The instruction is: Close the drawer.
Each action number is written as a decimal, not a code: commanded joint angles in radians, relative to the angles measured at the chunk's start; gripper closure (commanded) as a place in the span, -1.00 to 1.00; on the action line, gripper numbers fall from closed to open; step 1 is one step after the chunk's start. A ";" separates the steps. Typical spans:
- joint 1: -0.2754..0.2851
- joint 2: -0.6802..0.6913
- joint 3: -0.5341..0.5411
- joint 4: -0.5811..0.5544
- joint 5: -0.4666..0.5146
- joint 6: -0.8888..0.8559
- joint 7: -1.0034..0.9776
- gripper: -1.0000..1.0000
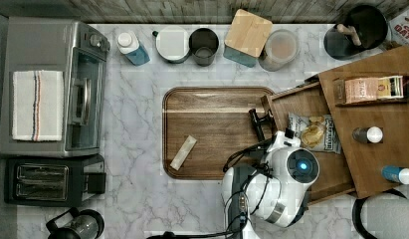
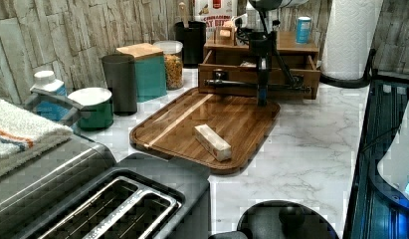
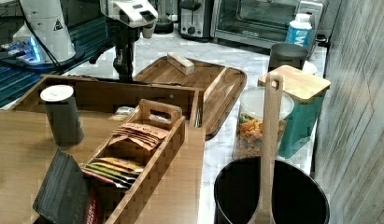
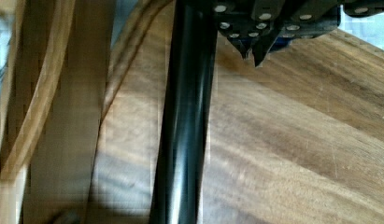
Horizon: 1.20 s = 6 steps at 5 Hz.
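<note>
The drawer (image 1: 299,102) is a shallow brown wooden box pulled out of the cabinet toward the tray, with a snack bag (image 1: 314,132) lying inside. A black bar handle (image 2: 242,84) runs along its front panel (image 2: 232,74). My gripper (image 2: 262,99) hangs straight down just in front of that handle, over the near end of the tray. In the wrist view the handle (image 4: 185,116) passes beside the gripper (image 4: 252,53), whose two tips are shut together with nothing between them. From the right view, the gripper (image 3: 124,74) stands just beyond the drawer's front (image 3: 110,95).
A dark rounded tray (image 1: 212,164) holding a small pale block (image 1: 183,152) lies directly in front of the drawer. The cabinet top (image 1: 386,149) carries bottles and a tea box. Jars and canisters line the back wall. A toaster oven (image 1: 52,84) and a toaster (image 1: 52,179) stand at the top view's left.
</note>
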 commanded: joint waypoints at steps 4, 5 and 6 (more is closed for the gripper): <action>-0.106 0.234 -0.135 0.626 0.066 -0.125 -0.301 1.00; -0.153 0.323 -0.155 0.796 0.065 -0.233 -0.399 1.00; -0.224 0.413 -0.147 0.942 0.083 -0.300 -0.497 1.00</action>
